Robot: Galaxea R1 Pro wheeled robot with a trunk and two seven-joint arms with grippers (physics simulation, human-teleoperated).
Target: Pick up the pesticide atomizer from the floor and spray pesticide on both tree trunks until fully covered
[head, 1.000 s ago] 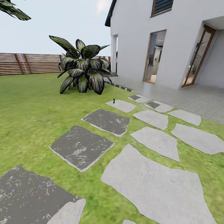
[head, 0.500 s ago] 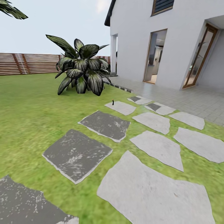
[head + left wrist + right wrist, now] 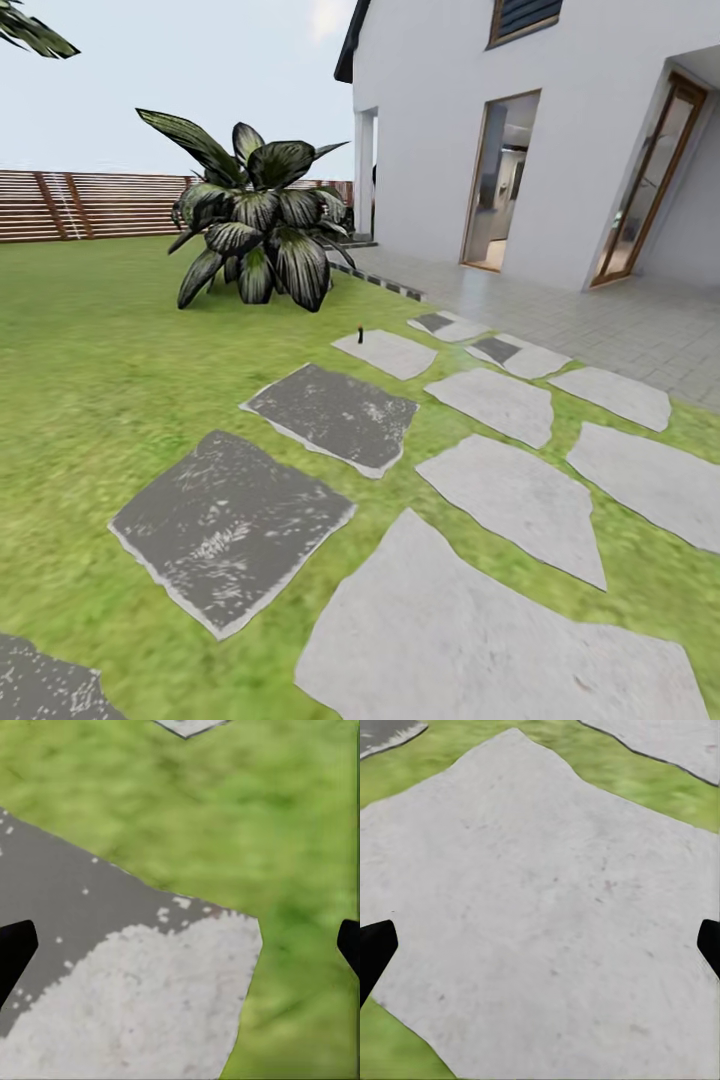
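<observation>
I am in the garden, over green lawn (image 3: 90, 370) crossed by grey paving slabs (image 3: 500, 620). A tiny dark upright object (image 3: 360, 333) stands at the edge of a far slab; it is too small to tell whether it is the pesticide atomizer. The trees and their trunks are out of view. My left gripper (image 3: 180, 945) hangs open above a dark slab's corner and grass, its black fingertips (image 3: 15, 949) far apart. My right gripper (image 3: 540, 945) is open too, over a pale slab, with nothing between its fingers.
A low broad-leaved dark plant (image 3: 255, 215) grows on the lawn ahead. Behind it runs the brown slat fence (image 3: 80, 205). A white house (image 3: 450, 130) with open doorways and a tiled terrace (image 3: 620, 325) stands at the right. A leaf tip (image 3: 30, 30) pokes in overhead.
The whole head picture has shifted: slabs slide down and toward me, the plant drifts slightly left. The camera has moved forward; nothing in the garden has moved.
</observation>
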